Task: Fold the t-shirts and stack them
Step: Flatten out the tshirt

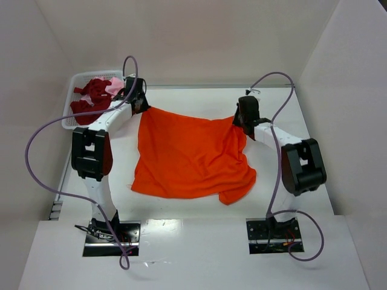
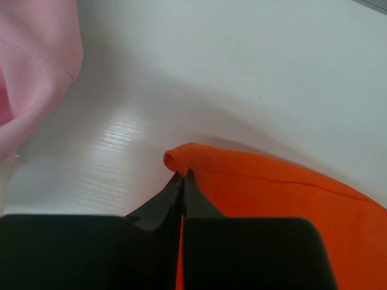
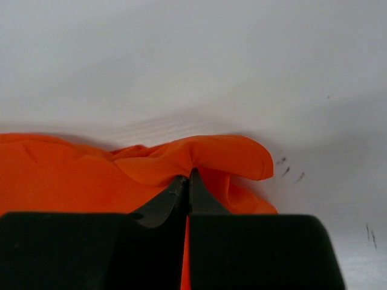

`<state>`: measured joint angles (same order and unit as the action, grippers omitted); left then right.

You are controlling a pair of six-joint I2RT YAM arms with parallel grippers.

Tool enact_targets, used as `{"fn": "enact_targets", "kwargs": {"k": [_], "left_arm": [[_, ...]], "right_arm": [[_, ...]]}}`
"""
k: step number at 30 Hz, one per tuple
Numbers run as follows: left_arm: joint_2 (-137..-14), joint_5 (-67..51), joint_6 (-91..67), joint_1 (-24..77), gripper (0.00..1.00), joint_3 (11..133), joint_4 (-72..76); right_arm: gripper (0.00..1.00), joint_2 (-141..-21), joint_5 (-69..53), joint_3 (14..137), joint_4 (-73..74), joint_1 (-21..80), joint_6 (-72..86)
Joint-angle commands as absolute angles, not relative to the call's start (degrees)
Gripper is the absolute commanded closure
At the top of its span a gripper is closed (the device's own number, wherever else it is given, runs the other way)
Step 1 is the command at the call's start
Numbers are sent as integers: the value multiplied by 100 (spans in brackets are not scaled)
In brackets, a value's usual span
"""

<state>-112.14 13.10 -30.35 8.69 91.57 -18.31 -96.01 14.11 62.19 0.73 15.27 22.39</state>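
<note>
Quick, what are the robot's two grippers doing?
Left gripper: closed, pinching the orange t-shirt.
Right gripper: closed, pinching the same orange t-shirt.

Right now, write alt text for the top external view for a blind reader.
A bright orange t-shirt is stretched over a white table, its far corners pinched by the left fingers and right fingers, its near part lying rumpled. At far left, a white mesh basket holds dark red cloth and a pale pink shirt.

White table [image 1: 193, 99]; plain white walls [image 1: 181, 36] on three sides.
</note>
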Motion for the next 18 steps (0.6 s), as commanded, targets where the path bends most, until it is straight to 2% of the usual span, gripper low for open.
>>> {"fn": "enact_targets", "kwargs": {"k": [1,9,11,15,18], "left_arm": [[-11381,1178,-3129,826,100,9536,-1582],[-11487,1178,-3129,712,100,9589,-1635],[-11487,1178,-3129,712,100,9589,-1635],[-11487,1178,-3129,712,100,9484,-1635],[-11435,1178,-3076,660,100,9483,-1635]], "right_arm": [[98,-10149,1310,6811,-535,1441,2022],[98,-10811,819,8375,-466,1441,1285],[92,-10863,546,8376,-518,1441,1117],[78,-10863,808,7788,-519,1441,1493],[53,-10750,809,7463,-466,1389,1801]]}}
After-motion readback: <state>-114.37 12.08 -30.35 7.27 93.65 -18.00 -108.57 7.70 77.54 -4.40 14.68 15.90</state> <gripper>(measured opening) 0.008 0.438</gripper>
